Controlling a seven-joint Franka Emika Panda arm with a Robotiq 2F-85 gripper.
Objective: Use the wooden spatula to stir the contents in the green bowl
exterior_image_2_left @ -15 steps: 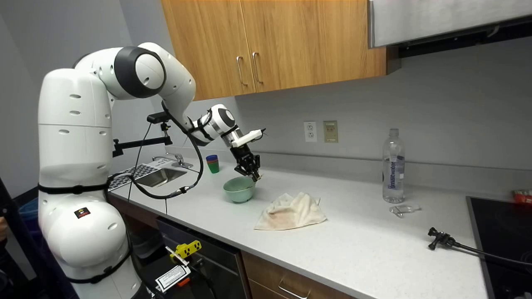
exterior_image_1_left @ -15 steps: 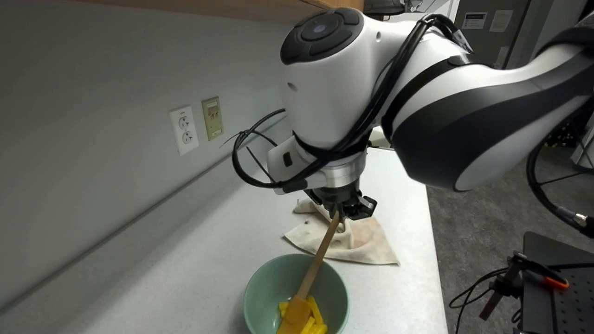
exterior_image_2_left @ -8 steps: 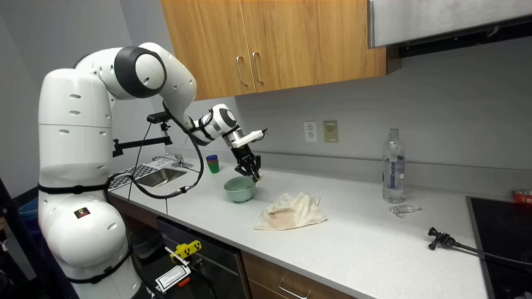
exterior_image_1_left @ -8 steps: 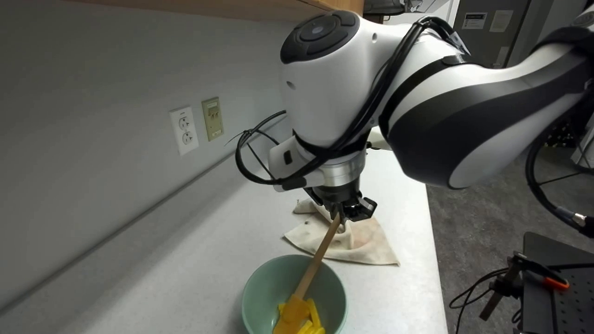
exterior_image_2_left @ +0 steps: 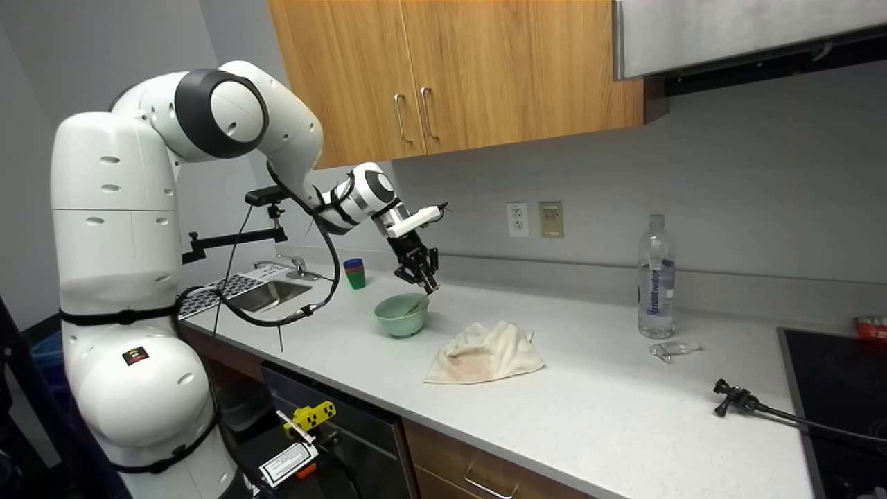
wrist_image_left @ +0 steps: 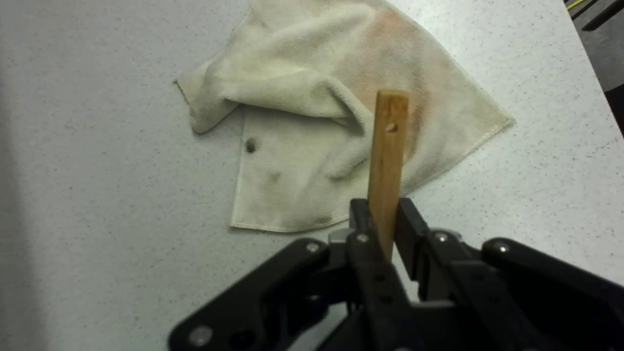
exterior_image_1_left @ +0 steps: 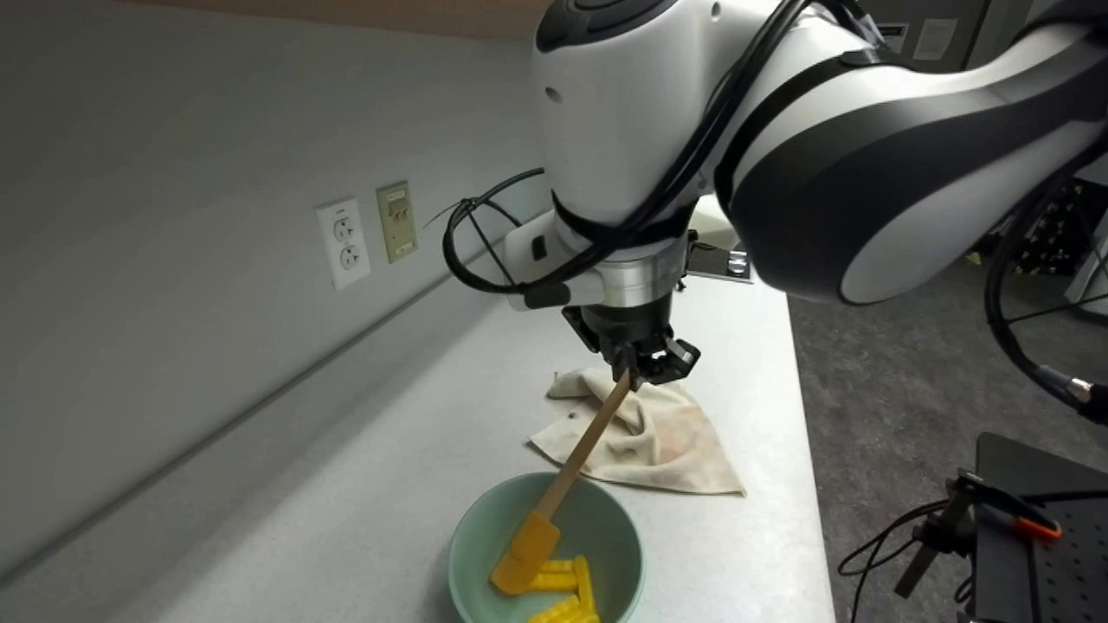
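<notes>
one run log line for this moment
gripper: shut on wooden spatula | spatula head: inside green bowl | yellow pieces: in bowl | cloth: on counter

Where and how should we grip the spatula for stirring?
Probably the upper handle, from above, jaws on either side, as the gripper has it. The spatula leans, its head in the bowl, and the long, narrow handle sticks up out of it.
</notes>
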